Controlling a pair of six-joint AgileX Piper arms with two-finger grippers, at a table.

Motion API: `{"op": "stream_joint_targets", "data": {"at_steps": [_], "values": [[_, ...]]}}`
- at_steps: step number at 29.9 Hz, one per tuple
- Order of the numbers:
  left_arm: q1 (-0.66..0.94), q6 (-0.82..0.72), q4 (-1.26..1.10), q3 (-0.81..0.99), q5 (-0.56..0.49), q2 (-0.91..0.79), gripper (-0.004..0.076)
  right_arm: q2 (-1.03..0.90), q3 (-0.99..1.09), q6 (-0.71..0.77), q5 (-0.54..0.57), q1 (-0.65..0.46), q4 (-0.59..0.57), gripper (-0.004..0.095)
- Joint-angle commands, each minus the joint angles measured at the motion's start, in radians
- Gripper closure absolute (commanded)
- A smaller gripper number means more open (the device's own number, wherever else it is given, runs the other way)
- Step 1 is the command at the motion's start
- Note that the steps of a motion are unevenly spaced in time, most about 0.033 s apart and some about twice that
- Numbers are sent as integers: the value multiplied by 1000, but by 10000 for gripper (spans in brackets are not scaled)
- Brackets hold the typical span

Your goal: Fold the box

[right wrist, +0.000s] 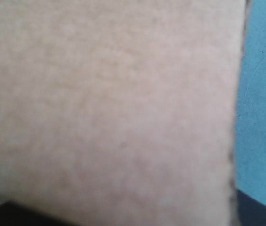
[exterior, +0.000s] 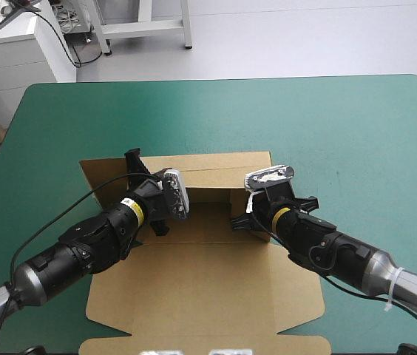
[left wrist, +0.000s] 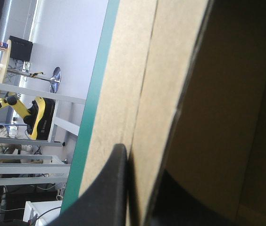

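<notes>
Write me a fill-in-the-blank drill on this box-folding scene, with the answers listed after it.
1. The table cover is ___ in colour.
2. The left gripper is shut on an edge of the ___.
3. The wide part of the box nearest the robot lies ___ on the table cover.
Missing words: teal-green; box; flat.

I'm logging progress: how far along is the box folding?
Partly done. Done: the far walls of the box stand raised. In hand: the left gripper is shut on its left side, and the right gripper is at its right side. Left: the near panel and its flaps lie flat.
</notes>
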Motion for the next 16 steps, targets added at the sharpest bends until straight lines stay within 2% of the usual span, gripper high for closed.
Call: {"op": "stream_joint_targets", "data": {"at_steps": [1,7,10,16], "values": [[5,-43,-127,29,154,15,732,-19,-34,9,-38,11,-32,556],[5,-43,-127,29,150,15,732,-21,-34,12,35,73,-41,762],[3,-43,-127,29,150,15,732,-21,-34,12,37,76,-54,924],[-12,-43,-132,29,154,9,724,-17,-34,146,37,74,-180,927]]}}
